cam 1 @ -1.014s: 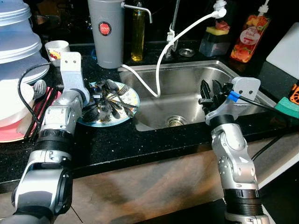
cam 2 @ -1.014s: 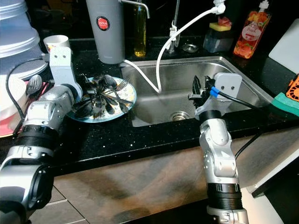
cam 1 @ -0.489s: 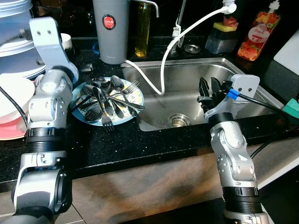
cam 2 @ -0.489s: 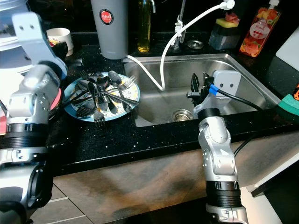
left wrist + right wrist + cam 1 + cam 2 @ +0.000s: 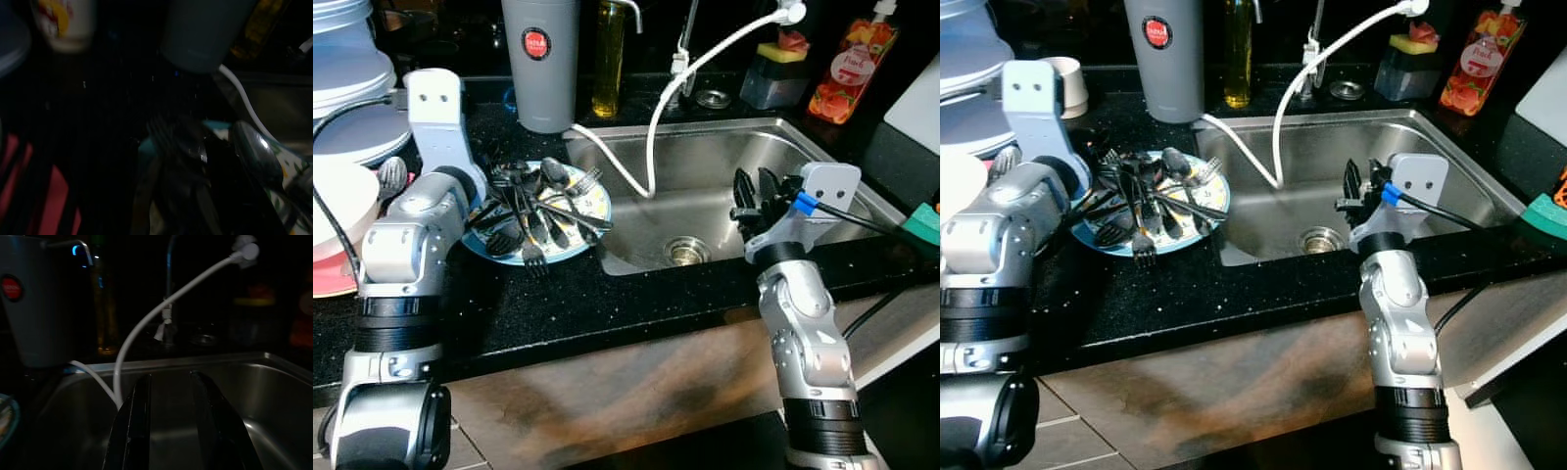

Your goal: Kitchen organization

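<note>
Start at your far left: a white bowl (image 5: 337, 201) sits on a pink tray (image 5: 342, 279), with stacked plates and a small cup (image 5: 1072, 83) behind it on the dark surface (image 5: 607, 304).

Next comes your left gripper (image 5: 494, 196), held above the counter at the left side of the blue plate (image 5: 597, 211). That plate sits just left of the sink and carries a heap of dark cutlery (image 5: 538, 201), forks and spoons crossed over one another. The left wrist view is dim, yet it shows a spoon bowl (image 5: 257, 152) and fork tines just ahead of the black fingers. Whether those jaws are apart or closed on a piece, you cannot tell from here.

This is the relation that matters: the cutlery lies directly ahead of the left jaws and well apart from the right ones, so the left arm is plainly the nearer. Most of the handles seem to run roughly from the arm's side across toward the sink, so they lie along your reach rather than across it; I judge you would need some wrist turn to close across a handle.

Further right, a grey jug (image 5: 540, 64) and an oil bottle (image 5: 609, 59) stand behind the plate, and a white hose (image 5: 651, 147) drops into the steel sink (image 5: 783, 142).

Your right gripper (image 5: 756, 191) hangs over the sink basin, jaws apart and holding nothing. Beyond it stand a sponge holder (image 5: 773, 73) and a soap bottle (image 5: 847, 69).
</note>
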